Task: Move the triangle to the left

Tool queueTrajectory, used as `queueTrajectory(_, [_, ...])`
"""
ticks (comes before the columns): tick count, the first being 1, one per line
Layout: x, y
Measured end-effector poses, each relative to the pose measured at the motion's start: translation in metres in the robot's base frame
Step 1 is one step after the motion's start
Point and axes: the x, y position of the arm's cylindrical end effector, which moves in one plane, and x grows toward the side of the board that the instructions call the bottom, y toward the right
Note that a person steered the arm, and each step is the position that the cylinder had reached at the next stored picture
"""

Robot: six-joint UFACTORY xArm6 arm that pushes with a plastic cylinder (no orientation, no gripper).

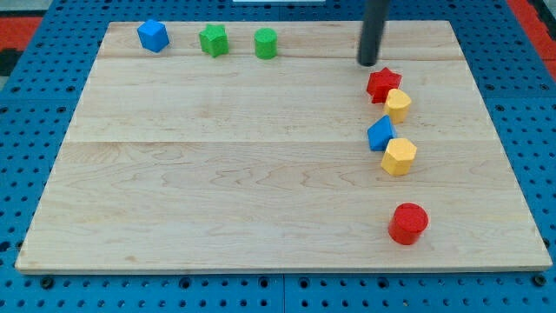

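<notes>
Eight blocks sit on the wooden worktop (261, 174), and the one that matters, the blue triangle (380, 133), is right of centre, packed into a short column. Above it a yellow block (398, 105) and a red star (382, 84), below it a yellow hexagon (399, 156) touching its lower right corner. My tip (369, 63) stands at the upper right of the frame, just above and left of the red star, apart from every block. No hand on this arm, only the rod, so nothing opens or closes.

Progress, as I judge it: nothing done yet. The triangle is on the right half of the worktop and the whole push to the left remains. To make that push, my tip needs to get to the triangle's right side, and that means going round the column, because the star and the upper yellow block lie between.

Elsewhere, a red cylinder (408, 223) sits alone at the lower right, well clear. Along the top left edge stand a blue block (153, 36), a green star (214, 40) and a green cylinder (266, 43), far from the path. Leftward of the triangle the wood is open.
</notes>
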Motion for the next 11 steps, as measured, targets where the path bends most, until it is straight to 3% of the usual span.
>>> queueTrajectory(1, [0.050,0.071])
queueTrajectory(2, [0.124,0.101])
queueTrajectory(4, [0.149,-0.064])
queueTrajectory(6, [0.207,-0.155])
queueTrajectory(7, [0.189,-0.184])
queueTrajectory(9, [0.189,-0.184])
queueTrajectory(10, [0.188,-0.310])
queueTrajectory(11, [0.176,-0.388])
